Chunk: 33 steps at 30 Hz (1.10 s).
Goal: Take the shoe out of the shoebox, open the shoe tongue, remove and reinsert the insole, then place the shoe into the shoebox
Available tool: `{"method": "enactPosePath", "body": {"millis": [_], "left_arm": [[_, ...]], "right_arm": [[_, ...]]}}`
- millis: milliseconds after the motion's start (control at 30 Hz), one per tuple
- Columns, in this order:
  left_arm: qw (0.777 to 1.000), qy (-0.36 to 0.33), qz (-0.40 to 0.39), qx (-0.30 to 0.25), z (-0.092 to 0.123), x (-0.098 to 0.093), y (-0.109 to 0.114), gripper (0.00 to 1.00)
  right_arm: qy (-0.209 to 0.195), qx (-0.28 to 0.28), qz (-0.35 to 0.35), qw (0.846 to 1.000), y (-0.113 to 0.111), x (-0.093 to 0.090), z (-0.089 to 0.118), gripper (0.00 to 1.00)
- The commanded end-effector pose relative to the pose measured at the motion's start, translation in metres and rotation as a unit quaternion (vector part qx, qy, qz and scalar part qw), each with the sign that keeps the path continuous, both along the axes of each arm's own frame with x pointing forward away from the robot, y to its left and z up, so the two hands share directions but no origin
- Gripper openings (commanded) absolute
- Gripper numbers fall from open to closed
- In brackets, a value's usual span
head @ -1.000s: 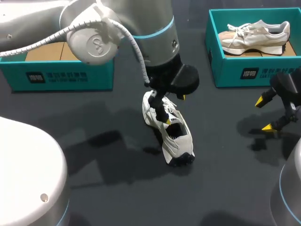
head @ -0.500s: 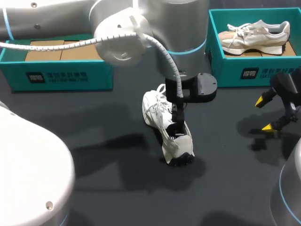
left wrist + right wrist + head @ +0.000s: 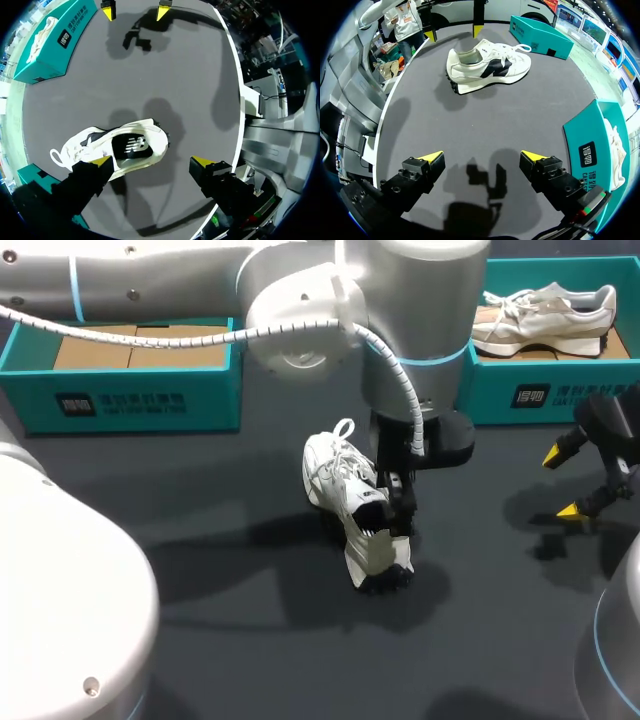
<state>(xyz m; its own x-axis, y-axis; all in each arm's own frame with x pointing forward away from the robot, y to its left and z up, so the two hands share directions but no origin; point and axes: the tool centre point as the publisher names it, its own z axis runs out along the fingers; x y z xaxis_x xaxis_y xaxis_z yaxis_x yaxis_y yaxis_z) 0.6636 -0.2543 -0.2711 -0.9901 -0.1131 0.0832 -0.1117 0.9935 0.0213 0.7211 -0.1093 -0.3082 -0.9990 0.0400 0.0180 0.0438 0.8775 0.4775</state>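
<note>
A white shoe with a black logo lies on the dark table, toe toward the back left. My left gripper hangs over its heel end, open. In the left wrist view the shoe lies ahead of the left gripper, and one fingertip overlaps the shoe's side while the other stands apart over bare table. My right gripper stays open near the right edge, nothing between its fingers. From the right gripper the shoe lies well ahead.
A teal shoebox at the back right holds a second, beige and white shoe. Another teal box with a cardboard insert stands at the back left. My left arm spans the table's middle.
My left arm has swung to the right, carrying its gripper from above the laces to the shoe's heel end. The shoe and the right arm have stayed put.
</note>
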Motion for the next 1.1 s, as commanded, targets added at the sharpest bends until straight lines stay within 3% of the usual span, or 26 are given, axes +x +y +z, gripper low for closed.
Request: {"method": "enactPosePath", "body": {"millis": [33,333,867,1100], "left_arm": [[1.000,0.001,0.028,-0.007,-0.024,-0.005,-0.006,1.00],[0.998,0.008,0.060,-0.015,-0.051,-0.014,-0.007,1.00],[0.994,-0.016,0.108,-0.014,-0.088,-0.020,-0.012,0.81],[0.994,-0.021,0.103,-0.014,-0.100,-0.019,-0.012,0.81]], "right_arm": [[0.000,-0.001,0.000,1.000,0.000,-0.001,0.000,1.00],[0.000,-0.001,0.000,1.000,0.000,-0.001,0.000,1.00],[0.000,-0.001,0.000,1.000,0.000,-0.001,0.000,1.00],[0.000,-0.001,0.000,1.000,0.000,-0.001,0.000,1.00]]}}
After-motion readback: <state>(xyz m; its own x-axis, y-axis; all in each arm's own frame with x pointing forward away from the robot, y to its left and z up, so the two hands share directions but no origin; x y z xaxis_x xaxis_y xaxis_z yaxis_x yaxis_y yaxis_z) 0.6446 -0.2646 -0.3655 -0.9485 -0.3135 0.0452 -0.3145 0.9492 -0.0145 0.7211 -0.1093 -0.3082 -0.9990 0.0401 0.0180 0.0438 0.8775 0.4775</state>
